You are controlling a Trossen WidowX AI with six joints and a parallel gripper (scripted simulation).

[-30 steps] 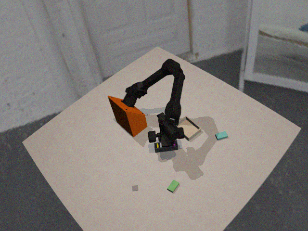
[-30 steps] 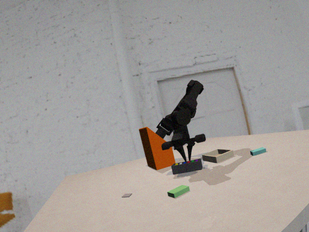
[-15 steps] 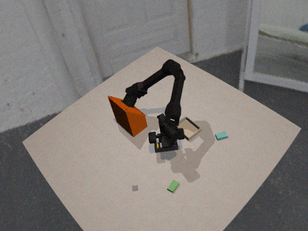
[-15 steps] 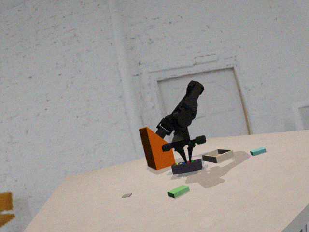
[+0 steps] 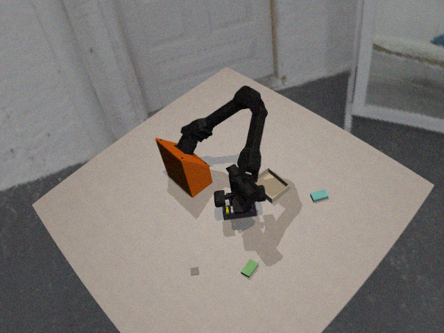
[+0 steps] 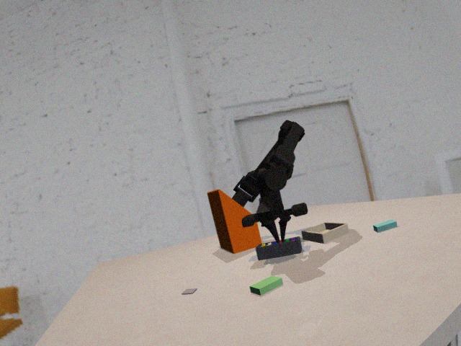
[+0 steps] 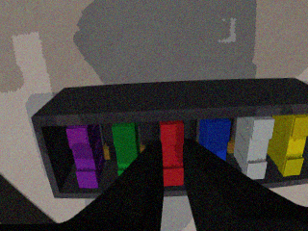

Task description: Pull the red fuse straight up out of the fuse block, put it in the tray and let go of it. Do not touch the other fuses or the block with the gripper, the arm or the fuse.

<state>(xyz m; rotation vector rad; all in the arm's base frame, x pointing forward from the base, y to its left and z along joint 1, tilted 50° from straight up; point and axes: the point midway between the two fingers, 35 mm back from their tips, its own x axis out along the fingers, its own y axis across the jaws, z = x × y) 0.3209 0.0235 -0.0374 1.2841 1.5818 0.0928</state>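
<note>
In the middle slot of the dark rectangular fuse block (image 7: 168, 137), the small red plastic fuse (image 7: 172, 152) is seated upright and pinched by the black jaws of the gripper (image 7: 172, 173). A straight vertical pull is judged best, kept off the green fuse (image 7: 125, 148) and blue fuse (image 7: 215, 139) alongside. The shallow beige tray (image 5: 275, 184) is seen nearby on the worktop.

Red fuse (image 7: 172, 152) stands upright in the dark fuse block (image 7: 173, 99), third slot from the left in the wrist view (green one side, blue the other), gripper (image 7: 172, 173) fingers closed against its two sides. Tan tray (image 6: 325, 231) sits just beside the block, open side up.
</note>
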